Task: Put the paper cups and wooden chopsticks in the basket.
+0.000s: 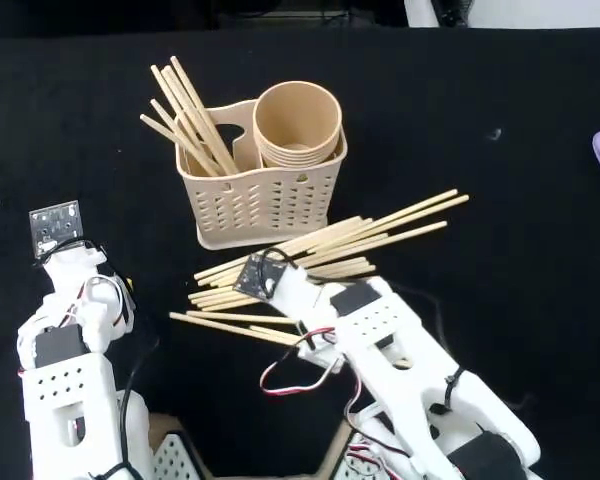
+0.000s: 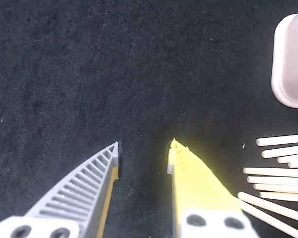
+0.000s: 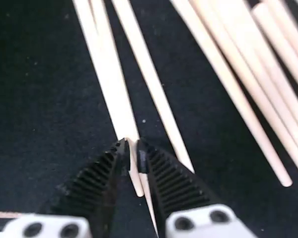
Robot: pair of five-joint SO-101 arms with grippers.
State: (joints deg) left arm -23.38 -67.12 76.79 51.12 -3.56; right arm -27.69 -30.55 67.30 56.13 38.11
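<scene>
We take the basket as our landmark; the paper cups are stacked in one of its compartments, and a bundle of stowed chopsticks leans out of the compartment beside them; by our reading, only the sticks on the table remain.

The loose chopsticks lie on the black cloth just in front of the basket, fanned in a shallow heap; their long axes run roughly along its front wall, and their far ends reach out past the cup side.

The right arm reaches into this heap from the side away from the basket; the right gripper is clenched on a pinched chopstick, one jaw on each flank, so the jaws close across the stick's width and its length runs straight out ahead of the fingertips; a second stick lies touching it, and we cannot tell whether that one is caught too.

The grip falls near one end, by our judgement, so most of the length will hang beyond the jaws; the coming lift has to swing that long axis from flat on the cloth to steeply tilted above the compartment with the stowed sticks.

The left gripper is released, jaws apart over bare cloth, off the basket's chopstick side; the stick ends lie just beside it, yet the right arm is nearer.
</scene>
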